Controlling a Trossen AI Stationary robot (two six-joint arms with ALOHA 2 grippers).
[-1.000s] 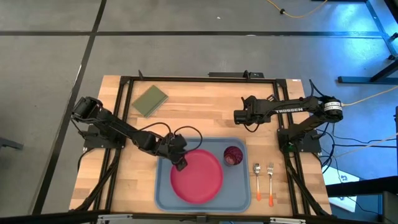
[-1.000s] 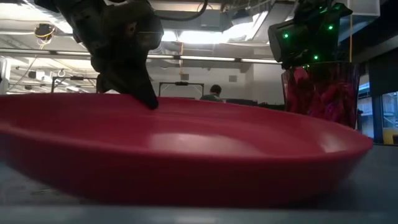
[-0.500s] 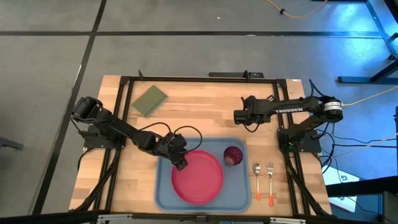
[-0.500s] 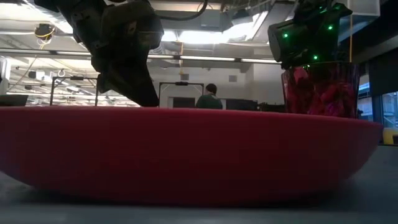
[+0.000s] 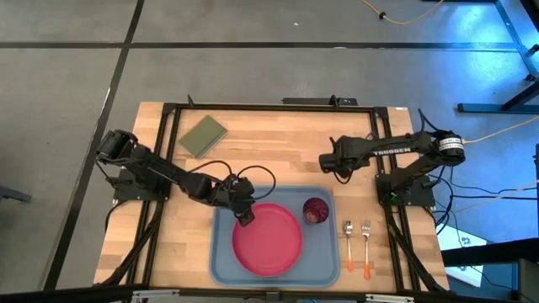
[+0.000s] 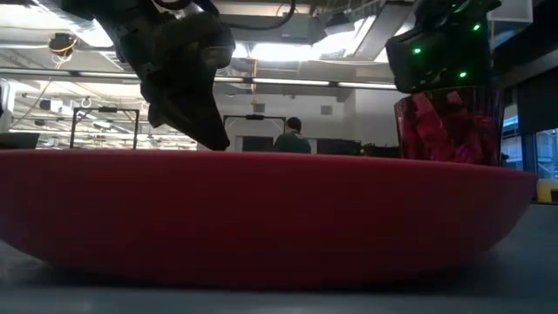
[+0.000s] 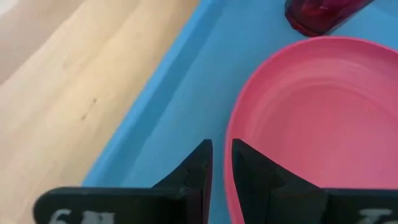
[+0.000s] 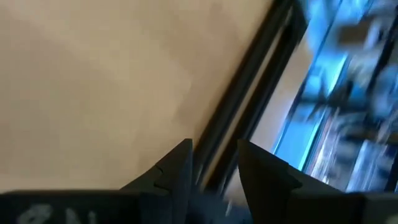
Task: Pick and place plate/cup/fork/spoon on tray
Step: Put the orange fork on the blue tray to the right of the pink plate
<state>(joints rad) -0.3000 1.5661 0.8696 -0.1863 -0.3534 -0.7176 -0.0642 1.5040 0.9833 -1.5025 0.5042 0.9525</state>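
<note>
The pink plate (image 5: 268,240) lies flat in the light-blue tray (image 5: 221,257), and the dark red cup (image 5: 315,210) stands upright in the tray to its right. The spoon (image 5: 348,244) and the fork (image 5: 366,248) lie on the table right of the tray. My left gripper (image 5: 244,218) is at the plate's far left rim (image 7: 229,134). Its fingers stand a little apart, one on each side of the rim, with blue tray showing in the gap. My right gripper (image 5: 323,160) is open and empty over the table's far right part.
An olive-green pad (image 5: 203,135) lies at the table's far left. A black frame runs around the table top (image 5: 269,108). Bare wood shows between the tray and the far edge. A person stands in the room behind (image 6: 292,135).
The plate was tilted a second ago, its far left rim raised in my left gripper. That rim has come down, and the plate now lies flat in the tray. My left gripper has since gone a little toward the table's far edge.
</note>
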